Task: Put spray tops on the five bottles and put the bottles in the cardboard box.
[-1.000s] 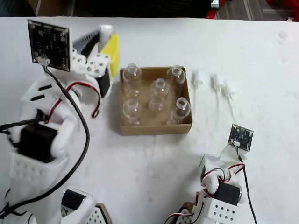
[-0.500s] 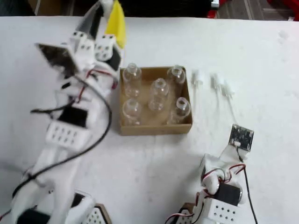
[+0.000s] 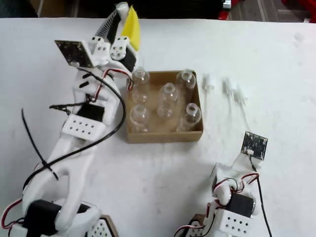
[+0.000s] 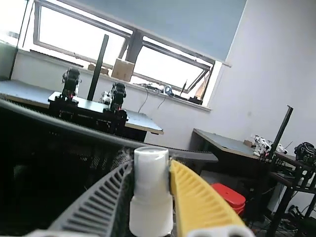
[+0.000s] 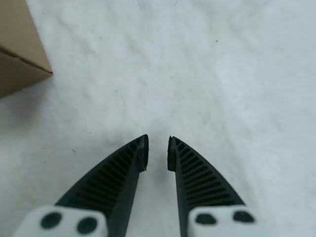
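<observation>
The cardboard box (image 3: 164,136) stands mid-table with five clear bottles inside, for example one bottle (image 3: 168,94) in the middle, all without tops. My left gripper (image 3: 124,9) is raised beyond the box's far left corner. It is shut on a white spray top (image 4: 150,192), held between the grey finger (image 4: 98,207) and the yellow finger (image 4: 197,202). Three more spray tops (image 3: 228,87) lie on the table just right of the box. My right gripper (image 5: 157,153) hovers low over bare table near a box corner (image 5: 19,49), its fingers almost together with nothing between them.
The left arm (image 3: 84,128) stretches along the box's left side, with loose cables. The right arm (image 3: 232,197) sits folded at the near right, its camera board (image 3: 254,144) sticking up. White table (image 3: 276,59) lies open to the far right.
The left arm swung up and away from beside the box, carrying its gripper and the spray top toward the table's far edge. The right arm has kept still.
</observation>
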Controlling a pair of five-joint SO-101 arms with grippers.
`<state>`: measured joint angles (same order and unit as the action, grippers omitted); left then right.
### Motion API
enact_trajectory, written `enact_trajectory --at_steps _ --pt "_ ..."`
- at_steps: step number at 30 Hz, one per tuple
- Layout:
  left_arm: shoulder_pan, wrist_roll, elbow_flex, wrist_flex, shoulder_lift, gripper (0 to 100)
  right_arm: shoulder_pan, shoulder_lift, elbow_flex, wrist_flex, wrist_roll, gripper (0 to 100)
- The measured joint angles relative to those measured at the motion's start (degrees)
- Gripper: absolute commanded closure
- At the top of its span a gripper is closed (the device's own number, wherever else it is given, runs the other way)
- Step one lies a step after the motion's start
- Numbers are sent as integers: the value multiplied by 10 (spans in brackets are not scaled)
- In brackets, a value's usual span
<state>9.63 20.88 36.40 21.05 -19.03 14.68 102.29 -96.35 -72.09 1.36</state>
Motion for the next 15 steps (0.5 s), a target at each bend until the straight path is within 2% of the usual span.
enact_trajectory --at_steps 15 --pt "-3 20 -27 1 24 977 0 0 0 0 0 946"
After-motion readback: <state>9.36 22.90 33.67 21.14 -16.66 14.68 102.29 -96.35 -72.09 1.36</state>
